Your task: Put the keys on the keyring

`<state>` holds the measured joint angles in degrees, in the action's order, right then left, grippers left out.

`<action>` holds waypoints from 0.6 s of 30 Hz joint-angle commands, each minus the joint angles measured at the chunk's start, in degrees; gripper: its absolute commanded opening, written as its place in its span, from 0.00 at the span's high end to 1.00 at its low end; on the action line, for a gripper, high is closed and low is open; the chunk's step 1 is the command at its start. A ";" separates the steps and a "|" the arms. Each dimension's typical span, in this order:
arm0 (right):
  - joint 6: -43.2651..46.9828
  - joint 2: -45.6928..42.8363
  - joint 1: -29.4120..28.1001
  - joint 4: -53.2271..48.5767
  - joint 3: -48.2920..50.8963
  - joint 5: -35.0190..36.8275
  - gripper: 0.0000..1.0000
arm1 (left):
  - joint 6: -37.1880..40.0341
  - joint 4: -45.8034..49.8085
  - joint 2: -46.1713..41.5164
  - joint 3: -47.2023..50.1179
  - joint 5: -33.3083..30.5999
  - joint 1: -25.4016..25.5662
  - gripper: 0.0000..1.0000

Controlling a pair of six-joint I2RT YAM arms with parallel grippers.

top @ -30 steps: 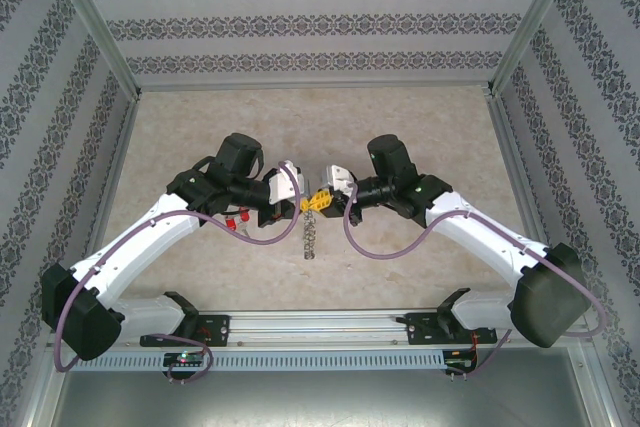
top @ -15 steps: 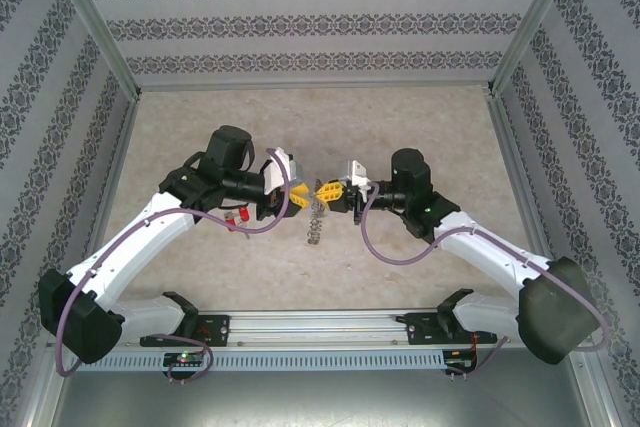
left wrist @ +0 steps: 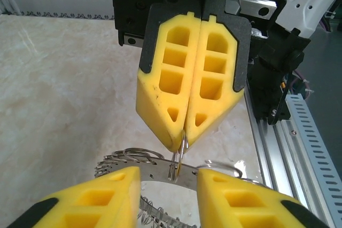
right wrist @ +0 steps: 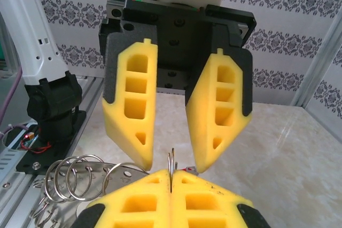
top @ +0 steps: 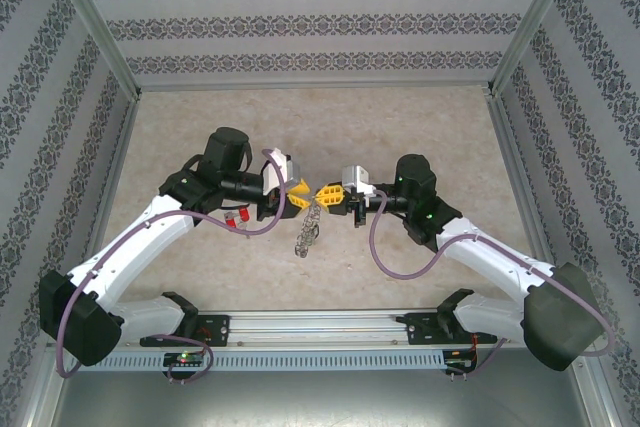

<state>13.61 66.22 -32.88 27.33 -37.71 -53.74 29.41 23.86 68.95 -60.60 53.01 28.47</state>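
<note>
Top view: left gripper (top: 300,193) and right gripper (top: 330,194) meet tip to tip at mid-table (top: 420,117). The keyring (top: 308,232) hangs from them toward the near side; cannot tell whether its lower end touches the table. The keys (top: 237,217), red heads, lie on the table near-left of the left gripper, beside the left arm, apart from the keyring. Left wrist view: left fingers (left wrist: 101,198) stand apart, either side of the keyring's flat strip (left wrist: 160,170); right gripper (left wrist: 184,137) is pressed together on a thin loop rising from it. Right wrist view: right fingers (right wrist: 139,196) are together, clamping that loop (right wrist: 171,156); left gripper (right wrist: 175,162) is spread around it, not touching. Spare rings (right wrist: 75,177) hang left.
</note>
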 commanded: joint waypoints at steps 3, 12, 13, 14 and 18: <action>-0.89 -0.78 -0.93 4.66 -1.04 -3.13 1.00 | 0.46 -2.66 -1.18 0.30 4.76 -0.74 0.89; -2.63 -0.04 -2.18 7.96 -1.31 -2.48 1.00 | 0.83 -3.97 -2.10 1.43 6.32 -0.77 0.82; -3.25 0.10 -2.27 8.84 -1.31 -2.43 1.00 | 0.90 -4.08 -2.28 1.66 6.31 -0.86 0.81; -3.77 0.20 -2.26 9.57 -1.31 -2.34 1.00 | 0.84 -4.37 -2.39 1.93 6.36 -0.82 0.81; -4.95 0.49 -2.25 11.85 -1.22 -2.25 1.00 | -0.70 -7.38 -3.20 3.29 7.98 -0.88 0.84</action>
<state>10.50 66.59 -34.76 33.04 -37.71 -54.52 29.30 20.43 67.16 -58.39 57.89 28.01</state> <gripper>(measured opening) 0.050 0.163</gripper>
